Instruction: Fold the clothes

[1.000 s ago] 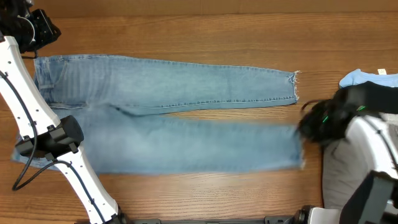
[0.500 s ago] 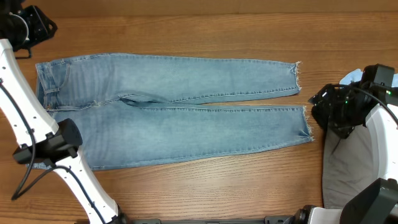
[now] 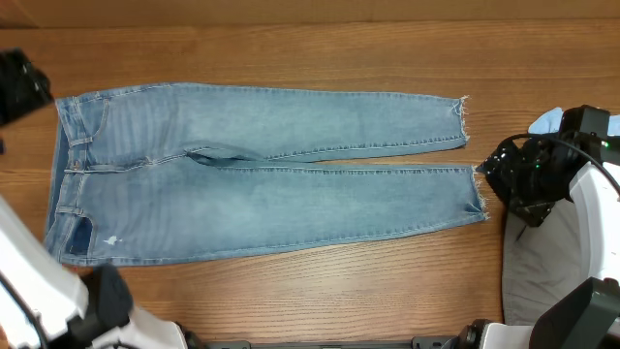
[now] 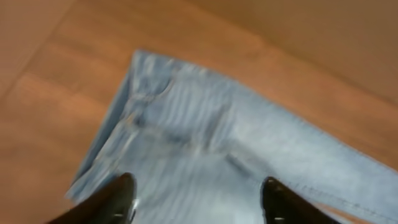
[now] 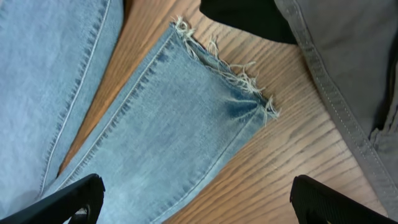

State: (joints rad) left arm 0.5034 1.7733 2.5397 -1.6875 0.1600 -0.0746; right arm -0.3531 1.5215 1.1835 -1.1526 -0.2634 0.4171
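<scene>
Light-blue jeans (image 3: 262, 174) lie flat across the wooden table, waist to the left and frayed hems (image 3: 475, 189) to the right. My left gripper (image 3: 21, 85) is blurred at the far left, off the waistband. In the left wrist view it (image 4: 199, 200) is open above the waist corner (image 4: 161, 106), holding nothing. My right gripper (image 3: 501, 180) stands just right of the near leg's hem. In the right wrist view it (image 5: 199, 202) is wide open over the frayed hem (image 5: 217, 93), with nothing between its fingers.
Grey trousers (image 5: 348, 74) and a black garment (image 5: 249, 18) lie right beside the hem. A pale-blue top (image 3: 550, 121) sits at the right edge, with the grey trousers (image 3: 533, 276) below it. The white left arm (image 3: 39, 291) crosses the lower left corner.
The near leg was moved in towards the far leg and now lies flat. Both grippers have opened and let go of the jeans. The left arm has swung away to the left.
</scene>
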